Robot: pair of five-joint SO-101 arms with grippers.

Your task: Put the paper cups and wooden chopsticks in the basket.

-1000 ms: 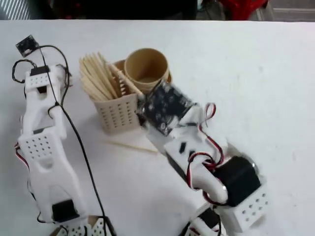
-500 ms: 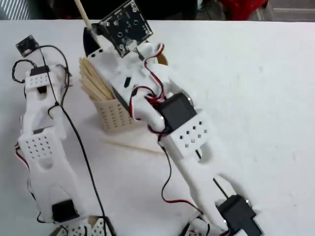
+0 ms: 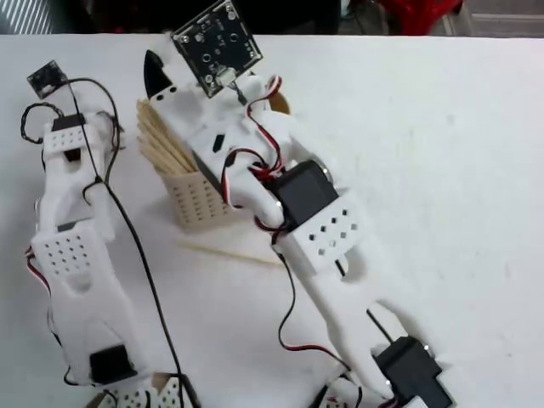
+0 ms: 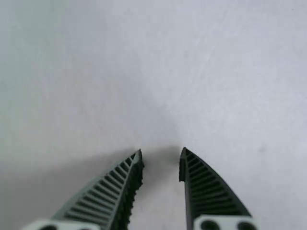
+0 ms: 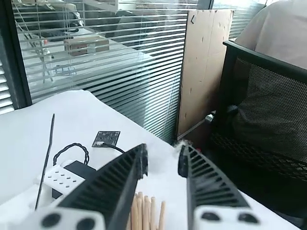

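Gone from the right claw [image 5: 162, 155] is the stick it held; its fingers stand apart above the chopsticks [image 3: 161, 136] in the basket [image 3: 200, 200]. A stray chopstick [image 3: 229, 251] lies on the bench [image 3: 442, 127]. The left claw [image 4: 160, 155] gapes slightly.

Left arm [image 3: 72, 246] lies folded low along the left side, links stacked in a line running away from its base. Left gripper [image 4: 160, 158] aims down close to the surface, jaws parted a little, nothing between them. Right arm [image 3: 314, 212] is stretched long on a diagonal from its base at the near edge toward the far left. Right gripper [image 5: 162, 160] points outward, roughly level, jaws a narrow gap apart, empty
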